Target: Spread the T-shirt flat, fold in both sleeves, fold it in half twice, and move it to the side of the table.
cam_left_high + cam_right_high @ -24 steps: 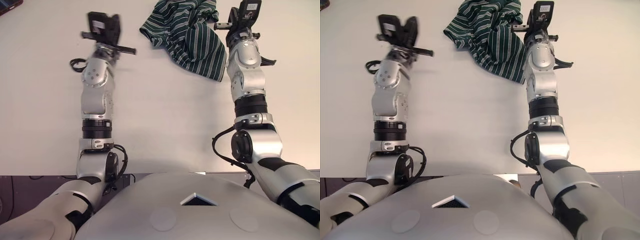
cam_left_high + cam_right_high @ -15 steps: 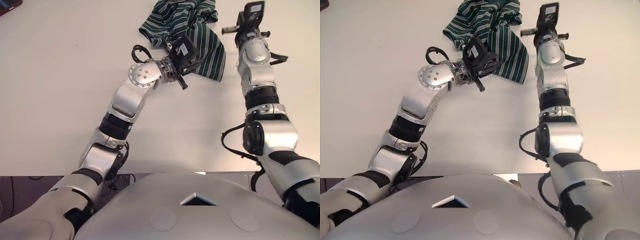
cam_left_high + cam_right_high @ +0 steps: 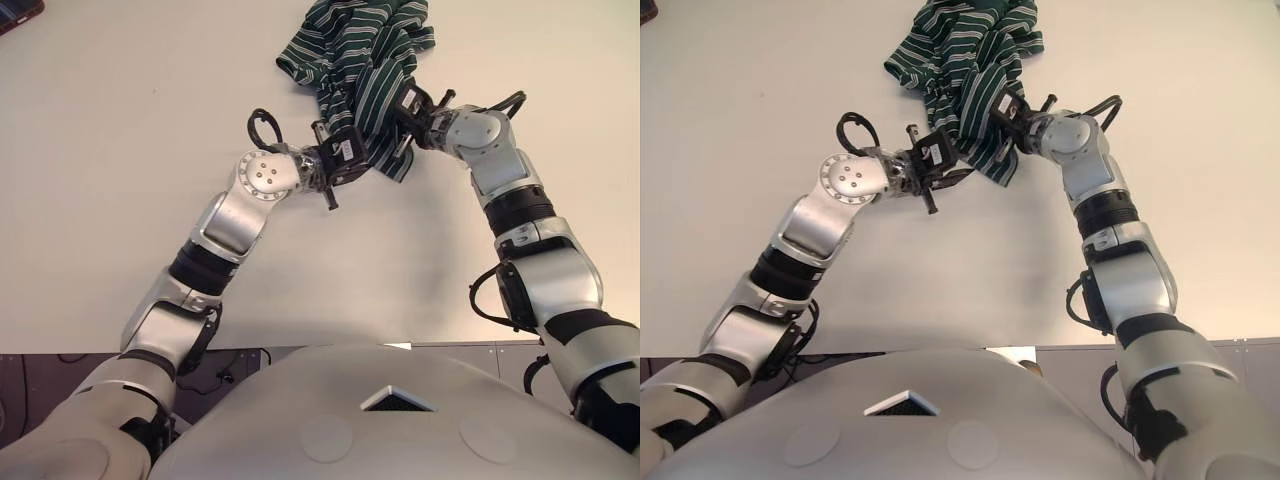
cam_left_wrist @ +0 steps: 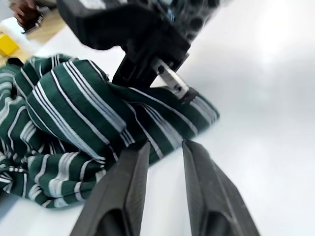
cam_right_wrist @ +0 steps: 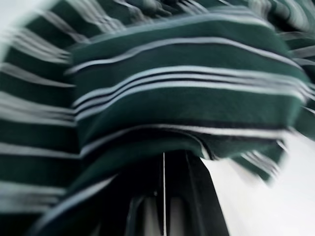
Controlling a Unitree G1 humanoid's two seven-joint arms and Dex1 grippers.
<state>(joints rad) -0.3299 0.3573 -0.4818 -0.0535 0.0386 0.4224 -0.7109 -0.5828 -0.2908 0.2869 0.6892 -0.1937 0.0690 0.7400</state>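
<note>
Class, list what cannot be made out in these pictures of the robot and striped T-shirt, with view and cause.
- T-shirt: far part cut off by the eye views' top edge.
- Its sleeves and collar: lost in crumpled folds, all views.
- Right gripper: its hold, covered by blurred fabric in the right wrist view.
- Dark object: cut off at the left eye view's corner.

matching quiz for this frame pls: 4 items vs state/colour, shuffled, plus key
1. T-shirt
2. left hand
3. right hand
4. table

a. white
b. open, at the shirt's near edge
c. green-striped, bunched up
d. against the shirt's right side, cloth draped over it

Pairs: 1-c, 2-b, 3-d, 4-a
</note>
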